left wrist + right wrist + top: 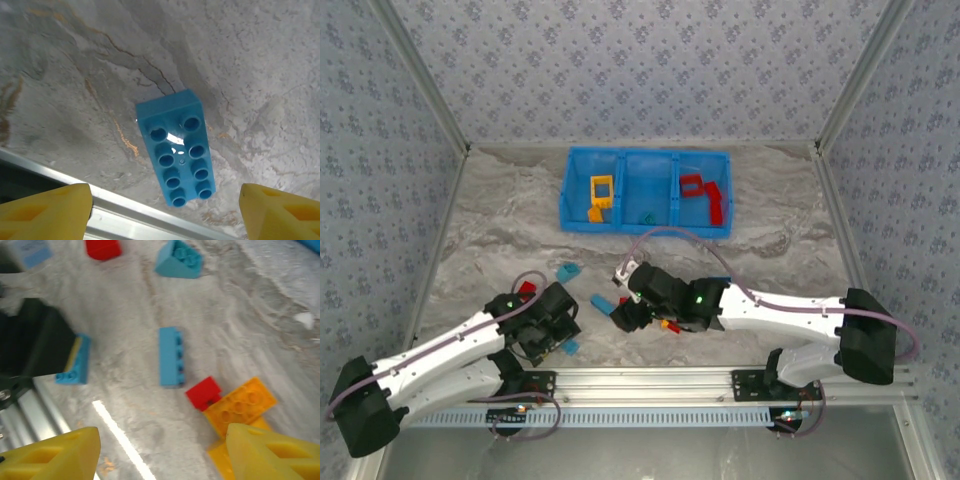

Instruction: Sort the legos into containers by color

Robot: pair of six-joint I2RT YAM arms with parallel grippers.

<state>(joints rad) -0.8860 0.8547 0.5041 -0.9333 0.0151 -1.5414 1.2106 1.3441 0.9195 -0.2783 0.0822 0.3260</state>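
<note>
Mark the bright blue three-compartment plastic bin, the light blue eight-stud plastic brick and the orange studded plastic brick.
Blue bin (645,185): top view, middle compartment's floor.
Light blue brick (175,150): left wrist view, studded top.
Orange brick (240,407): right wrist view, studded top.

Marbled table (780,250) across the middle, grey-white. The left wrist view picks out thin brown veins (122,136) running through it. Three walls box it in, the back wall (640,60), left wall (370,160) and right wall (915,150), all papered pale blue-grey with a small repeating floral print. Silver posts (420,75) climb the corners. Along the near edge there's an aluminium rail (650,380), with a slotted strip (650,415) just below it. The light is soft and even, and a bright streak (120,440) glints on the tabletop in the right wrist view.
</note>
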